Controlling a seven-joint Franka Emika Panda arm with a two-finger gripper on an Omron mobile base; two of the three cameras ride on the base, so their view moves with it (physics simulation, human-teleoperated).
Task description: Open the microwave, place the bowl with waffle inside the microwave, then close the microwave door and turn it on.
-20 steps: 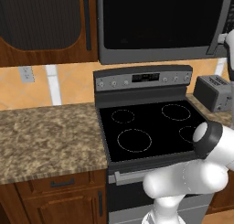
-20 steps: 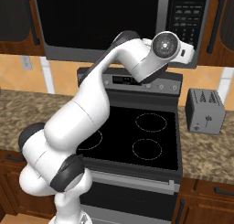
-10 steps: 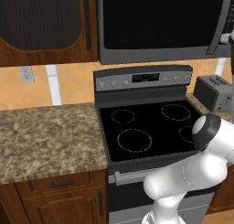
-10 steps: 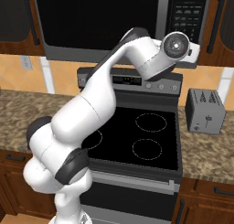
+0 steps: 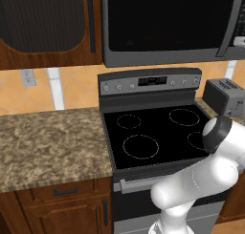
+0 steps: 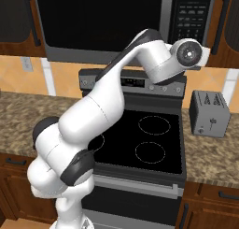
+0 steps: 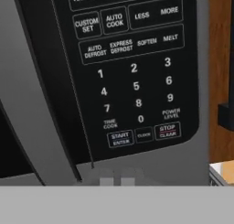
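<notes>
Microwave (image 5: 167,27) with its parts read from left edge to right edge. At the left of the microwave, the microwave door (image 5: 162,18) stood flush in its frame, its dark glass too opaque to tell whether the bowl with waffle sat behind it. The door handle (image 5: 231,25) ran down the door's right edge. Right of the handle lay the button panel (image 7: 132,67). The gripper (image 7: 117,181) faced the lower edge of the panel with its jaws drawn together and nothing between them, just below the START/ENTER key (image 7: 120,138). Judged from the shut door, the step in hand was the start press.

The main risk was a wrong key. The CLOCK key (image 7: 144,135) sat just right of START/ENTER, and the STOP/CLEAR key (image 7: 167,130) came next after it. A push drifting right could therefore land on either and leave the microwave off. A push from too low could meet the panel's grey lower frame and press nothing. At the microwave's right edge, the wooden cabinet (image 7: 219,72) left little room for sideways correction.
</notes>
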